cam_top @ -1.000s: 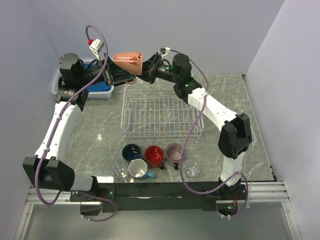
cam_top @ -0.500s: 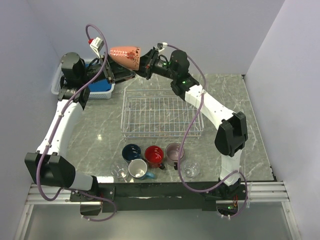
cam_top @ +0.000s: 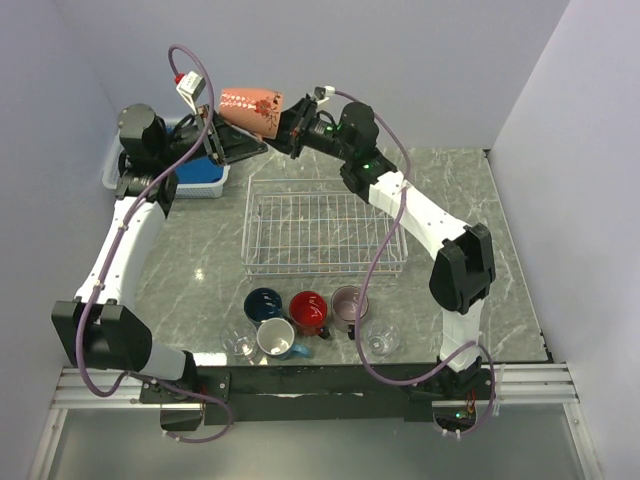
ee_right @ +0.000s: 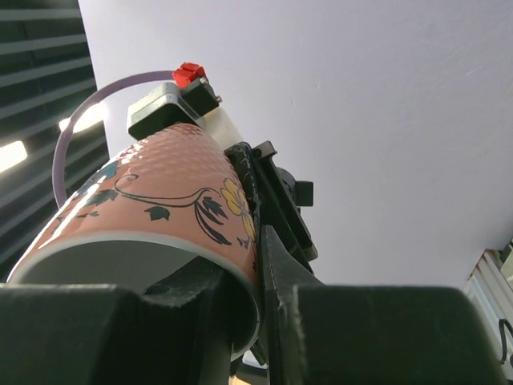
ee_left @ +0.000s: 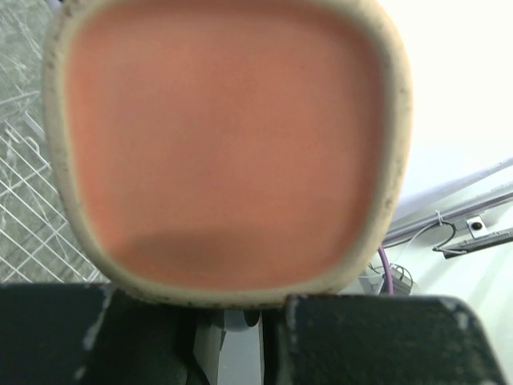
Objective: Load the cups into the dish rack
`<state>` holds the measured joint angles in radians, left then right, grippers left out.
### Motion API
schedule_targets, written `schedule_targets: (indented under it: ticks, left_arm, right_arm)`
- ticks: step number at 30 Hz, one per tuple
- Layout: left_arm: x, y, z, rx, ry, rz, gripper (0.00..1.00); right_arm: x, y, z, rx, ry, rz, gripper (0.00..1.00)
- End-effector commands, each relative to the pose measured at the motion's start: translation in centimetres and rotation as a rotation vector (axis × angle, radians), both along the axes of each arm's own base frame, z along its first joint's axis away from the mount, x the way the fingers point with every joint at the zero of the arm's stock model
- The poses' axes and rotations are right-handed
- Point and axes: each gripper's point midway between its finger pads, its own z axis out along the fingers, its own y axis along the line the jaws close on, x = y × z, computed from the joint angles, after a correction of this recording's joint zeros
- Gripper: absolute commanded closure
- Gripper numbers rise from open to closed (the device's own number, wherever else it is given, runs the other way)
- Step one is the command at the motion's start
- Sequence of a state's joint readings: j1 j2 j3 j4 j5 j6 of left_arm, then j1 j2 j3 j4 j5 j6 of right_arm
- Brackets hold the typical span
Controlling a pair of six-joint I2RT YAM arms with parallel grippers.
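A salmon-orange cup [cam_top: 255, 105] with a flower print hangs on its side in the air behind the white wire dish rack [cam_top: 320, 268]. My right gripper [cam_top: 288, 128] is shut on its rim, one finger inside and one outside [ee_right: 260, 265]. My left gripper [cam_top: 245, 140] sits under the cup's base end and is shut there [ee_left: 256, 321]. The cup's base [ee_left: 224, 144] fills the left wrist view. Near the front edge stand a navy cup [cam_top: 263, 303], a red cup [cam_top: 309, 310], a mauve cup [cam_top: 348, 303], a light blue cup [cam_top: 275, 340] and two clear glass cups [cam_top: 240, 346] [cam_top: 382, 340].
A white plastic basket with blue cloth [cam_top: 200, 175] sits at the back left, under the left arm. The rack holds nothing and shows in the left wrist view's left edge [ee_left: 16, 176]. Grey walls close in the back and both sides.
My left gripper has gone from open to shut beneath the cup. The right arm carried the cup a little to the left and up toward the left gripper.
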<state>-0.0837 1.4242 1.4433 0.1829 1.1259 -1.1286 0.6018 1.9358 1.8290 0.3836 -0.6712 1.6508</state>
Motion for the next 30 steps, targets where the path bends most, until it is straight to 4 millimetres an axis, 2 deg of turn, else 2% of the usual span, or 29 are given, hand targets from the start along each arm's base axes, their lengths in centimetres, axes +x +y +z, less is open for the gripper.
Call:
schedule_targets:
  ticks: [1,2,3,5,6,7,8,9,10,11,13,14,16,17,18,19,20,21,22,23,24,25,26,27,28,30]
  left_arm:
    - [-1.0,1.4,2.3,-0.002,-0.129,-0.020,0.99]
    - [-0.9,1.7,2.4,0.002,-0.133,-0.013,0.99]
    - [-0.7,2.3,2.5,0.009,-0.138,-0.001,0.99]
    - [-0.8,2.5,2.2,0.026,-0.138,-0.013,0.99]
    - [-0.2,3.7,2.3,0.037,-0.144,0.023,0.99]
    - [-0.1,3.9,1.7,0.047,-0.095,0.027,0.99]
    - [0.3,4.1,1.2,0.075,-0.123,0.032,0.99]
    - [0.3,4.3,1.7,0.089,-0.145,0.045,0.99]
    - [0.2,4.3,1.5,0.098,-0.136,0.044,0.99]
    - [0.3,4.4,1.1,0.115,-0.140,0.048,0.99]
    - [0.5,4.5,1.1,0.144,-0.156,0.081,0.99]
    - [0.8,4.5,-0.2,0.181,-0.137,0.082,0.99]
    - [1.4,4.1,-0.5,0.244,-0.159,0.119,0.99]
    - [2.7,4.4,-2.2,0.320,-0.197,0.138,0.99]
    - [1.8,2.8,-2.9,0.365,-0.170,0.101,0.99]
    - [3.5,2.9,-4.8,0.453,-0.185,0.145,0.99]
    - [3.4,1.8,-5.3,0.487,-0.195,0.129,0.99]
    - [3.6,1.5,-6.4,0.521,-0.172,0.125,0.99]
    - [5.3,1.8,-8.5,0.603,-0.153,0.170,0.99]
    - [5.5,0.6,-8.5,0.637,-0.177,0.162,0.99]
    - [5.7,0.3,-9.6,0.684,-0.152,0.160,0.99]
    - [7.2,0.1,-11.4,0.756,-0.147,0.170,0.99]
    - [7.2,-1.3,-10.8,0.770,-0.187,0.157,0.99]
    - [7.6,-2.0,-11.1,0.788,-0.206,0.153,0.99]
    - [8.2,-2.8,-12.0,0.817,-0.234,0.138,0.99]
    - [8.7,-4.7,-12.5,0.853,-0.292,0.118,0.99]
  right_arm:
    - [-4.2,0.2,0.0,-0.022,-0.092,0.118,0.82]
    - [-4.2,-0.5,0.3,-0.021,-0.100,0.113,0.79]
    - [-4.2,-0.8,0.1,-0.030,-0.095,0.112,0.66]
    - [-4.4,-1.9,-0.5,-0.053,-0.091,0.095,0.54]
    - [-4.0,-2.8,-1.0,-0.069,-0.082,0.080,0.46]
    - [-3.7,-3.5,-2.3,-0.091,-0.066,0.064,0.45]
    - [-4.2,-4.5,-1.7,-0.090,-0.082,0.050,0.43]
    - [-3.6,-5.8,-2.0,-0.097,-0.077,0.022,0.41]
    - [-3.5,-6.5,-3.3,-0.115,-0.055,0.014,0.40]
    - [-4.1,-7.4,-2.6,-0.111,-0.072,0.004,0.40]
    - [-4.1,-8.9,-4.0,-0.143,-0.055,-0.010,0.40]
    - [-4.9,-9.8,-3.2,-0.143,-0.081,-0.017,0.41]
    - [-5.3,-11.2,-4.1,-0.181,-0.081,-0.033,0.42]
    - [-6.4,-12.0,-3.0,-0.181,-0.117,-0.043,0.43]
    - [-6.7,-12.6,-3.3,-0.208,-0.099,-0.057,0.43]
    - [-7.5,-13.8,-2.1,-0.228,-0.174,-0.094,0.43]
    - [-7.6,-14.5,-2.7,-0.268,-0.144,-0.121,0.43]
    - [-7.8,-15.2,-2.7,-0.304,-0.188,-0.147,0.43]
    - [-8.4,-16.5,-1.3,-0.317,-0.225,-0.191,0.43]
    - [-8.5,-17.4,-1.9,-0.354,-0.196,-0.225,0.41]
    - [-8.7,-18.2,-1.8,-0.388,-0.232,-0.256,0.41]
    - [-9.7,-19.3,-0.6,-0.398,-0.269,-0.297,0.41]
    - [-9.6,-20.6,-1.3,-0.441,-0.238,-0.349,0.40]
    - [-9.8,-21.5,-1.4,-0.477,-0.268,-0.385,0.39]
    - [-10.9,-22.3,-0.9,-0.490,-0.290,-0.420,0.38]
    - [-11.3,-23.9,-2.1,-0.563,-0.277,-0.487,0.32]
